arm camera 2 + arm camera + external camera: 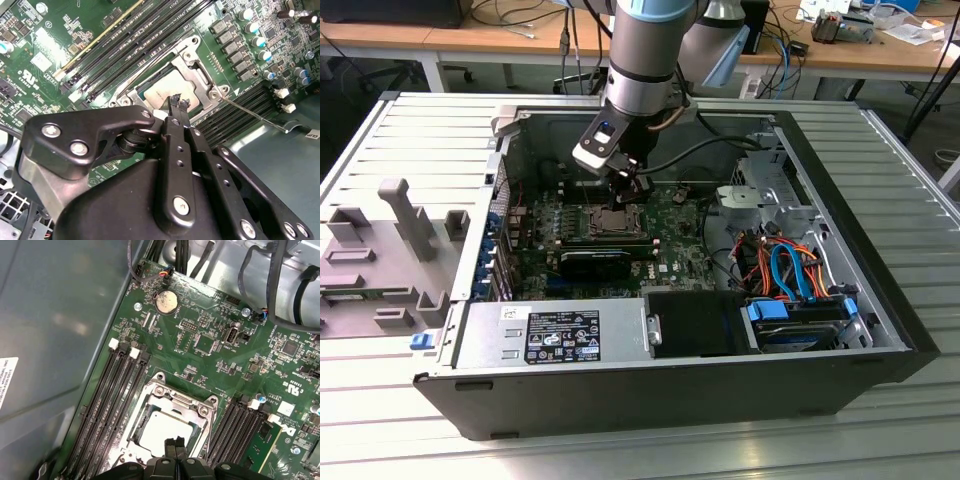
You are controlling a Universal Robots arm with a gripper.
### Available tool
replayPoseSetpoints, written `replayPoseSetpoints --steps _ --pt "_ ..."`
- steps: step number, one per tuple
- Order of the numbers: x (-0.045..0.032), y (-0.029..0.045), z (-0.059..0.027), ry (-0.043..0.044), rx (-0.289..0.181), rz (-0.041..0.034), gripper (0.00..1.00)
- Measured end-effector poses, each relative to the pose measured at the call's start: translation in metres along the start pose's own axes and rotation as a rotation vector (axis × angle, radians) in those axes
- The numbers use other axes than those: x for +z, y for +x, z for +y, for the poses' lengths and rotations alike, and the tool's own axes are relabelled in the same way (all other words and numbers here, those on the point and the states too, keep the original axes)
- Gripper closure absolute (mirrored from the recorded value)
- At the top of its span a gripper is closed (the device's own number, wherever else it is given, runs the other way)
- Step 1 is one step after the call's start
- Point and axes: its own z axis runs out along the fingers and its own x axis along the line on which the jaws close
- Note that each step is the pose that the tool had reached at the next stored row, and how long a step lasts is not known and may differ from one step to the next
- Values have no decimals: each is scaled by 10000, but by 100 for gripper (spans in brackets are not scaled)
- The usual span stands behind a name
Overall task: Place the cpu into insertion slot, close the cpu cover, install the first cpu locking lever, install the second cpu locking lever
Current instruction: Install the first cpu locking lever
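Note:
The insertion slot [608, 221] sits in the middle of the green motherboard inside the open computer case. The cpu [165, 434] lies in it, its pale metal top [167, 90] showing through the cut-out. The silvery cpu cover [175, 399] lies flat over the slot, framing the cpu [196, 64]. One thin locking lever [252, 114] sticks out from a corner of the slot across the memory slots. My gripper [632, 192] hangs just above the slot's edge, fingertips pressed together [174, 446] with nothing seen between them; its tip [179, 104] is close over the cpu.
Long black memory slots [112, 405] flank the socket on both sides. The case walls [495, 200], a grey drive cage [760, 190], orange and blue cables [785, 265] and a silvery metal box with a black label [560, 335] surround the board. A round coin battery [166, 302] sits on the board.

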Motion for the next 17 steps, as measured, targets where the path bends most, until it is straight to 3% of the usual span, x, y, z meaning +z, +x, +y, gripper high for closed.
replayPoseSetpoints --steps 17 --pt "0 0 0 11 -380 -38 89"
